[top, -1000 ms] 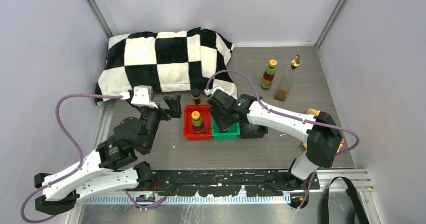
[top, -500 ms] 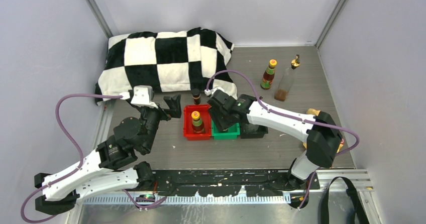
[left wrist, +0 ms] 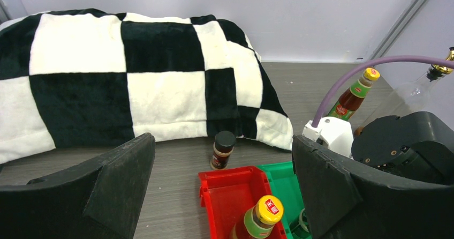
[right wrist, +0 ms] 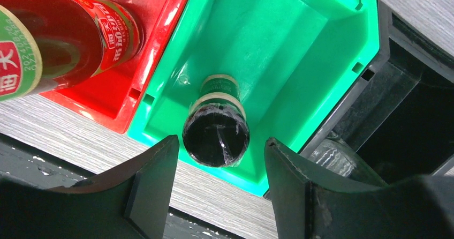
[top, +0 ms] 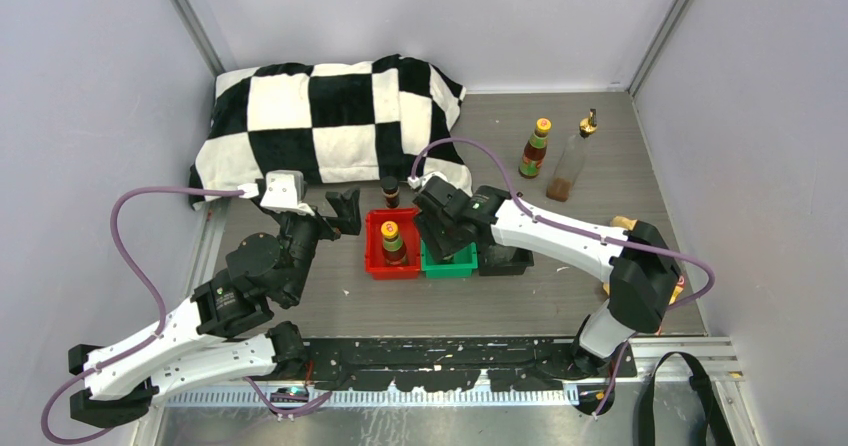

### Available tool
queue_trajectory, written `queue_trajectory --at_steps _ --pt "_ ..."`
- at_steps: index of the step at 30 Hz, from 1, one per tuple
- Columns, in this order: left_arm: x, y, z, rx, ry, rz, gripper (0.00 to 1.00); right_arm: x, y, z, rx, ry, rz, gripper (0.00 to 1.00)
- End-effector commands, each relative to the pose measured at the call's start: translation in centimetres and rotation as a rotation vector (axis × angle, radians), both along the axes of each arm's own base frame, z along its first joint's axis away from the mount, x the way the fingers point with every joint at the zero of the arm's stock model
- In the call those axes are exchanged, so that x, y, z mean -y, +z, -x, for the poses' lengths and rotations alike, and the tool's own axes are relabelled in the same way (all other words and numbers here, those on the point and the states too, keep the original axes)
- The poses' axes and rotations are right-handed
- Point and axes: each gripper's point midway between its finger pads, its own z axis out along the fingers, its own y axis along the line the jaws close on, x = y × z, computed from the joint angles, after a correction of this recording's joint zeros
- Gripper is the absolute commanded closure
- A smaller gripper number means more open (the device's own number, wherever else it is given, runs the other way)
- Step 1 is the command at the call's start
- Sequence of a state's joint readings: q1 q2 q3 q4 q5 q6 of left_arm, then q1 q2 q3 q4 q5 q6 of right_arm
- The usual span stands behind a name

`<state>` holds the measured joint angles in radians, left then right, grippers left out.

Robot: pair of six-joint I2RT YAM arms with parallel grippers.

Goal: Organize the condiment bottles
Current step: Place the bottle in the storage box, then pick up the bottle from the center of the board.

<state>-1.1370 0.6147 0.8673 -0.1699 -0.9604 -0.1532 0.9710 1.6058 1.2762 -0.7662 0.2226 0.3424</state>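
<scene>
— Over the green tray, what are we seeing from the right wrist?

— We are looking straight down on a short black-capped bottle standing inside it. Our right gripper is hanging around it with the fingers spread on both sides of the cap, and a gap is showing on each side, so we are not squeezing anything.

— And the left gripper?

— We are holding it wide apart and empty, left of the red tray, pointing toward the checkered blanket.

— What is sitting in the red tray?

— We are seeing one reddish-brown bottle standing upright in it, orange-yellow cap up. Just behind that tray, a second dark bottle is standing on the table, in front of the blanket.

— Where are the others?

— Far back on the right, another orange-capped bottle and a tall clear bottle with a gold top are standing side by side on the table, well apart from the trays.

— And the black tray?

— It is sitting against the green one on the right. We are glimpsing something clear and glassy in it from the right wrist, but we cannot tell what it is.
</scene>
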Motion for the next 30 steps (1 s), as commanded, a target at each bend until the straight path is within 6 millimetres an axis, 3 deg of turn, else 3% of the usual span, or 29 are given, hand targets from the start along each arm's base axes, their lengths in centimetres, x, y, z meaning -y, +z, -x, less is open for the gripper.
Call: queue_trajectory --at_steps 1,8,10,15,24,30 --pt "0.1 0.6 0.1 0.008 -0.006 0.036 0.0 -1.2 3.3 -1.6 0.063 -0.001 -0.055 0.34" --pt "0.0 1.5 0.2 0.016 -0.008 0.05 0.0 -2.6 8.0 -4.0 0.118 0.004 -0.088 0.34" --pt "0.0 1.9 0.1 0.021 -0.009 0.051 0.0 -3.3 9.9 -5.2 0.14 -0.003 -0.126 0.34" --pt "0.2 3.6 0.0 0.046 -0.007 0.066 0.0 -4.3 12.7 -8.5 0.143 -0.026 -0.196 0.34" --pt "1.9 9.1 -0.9 0.174 -0.007 0.178 0.0 -7.0 14.1 -14.3 0.123 -0.066 -0.325 0.35" --pt "3.8 9.3 -1.6 0.195 -0.019 0.194 0.0 -8.1 14.6 -16.5 0.149 -0.012 -0.32 0.33"
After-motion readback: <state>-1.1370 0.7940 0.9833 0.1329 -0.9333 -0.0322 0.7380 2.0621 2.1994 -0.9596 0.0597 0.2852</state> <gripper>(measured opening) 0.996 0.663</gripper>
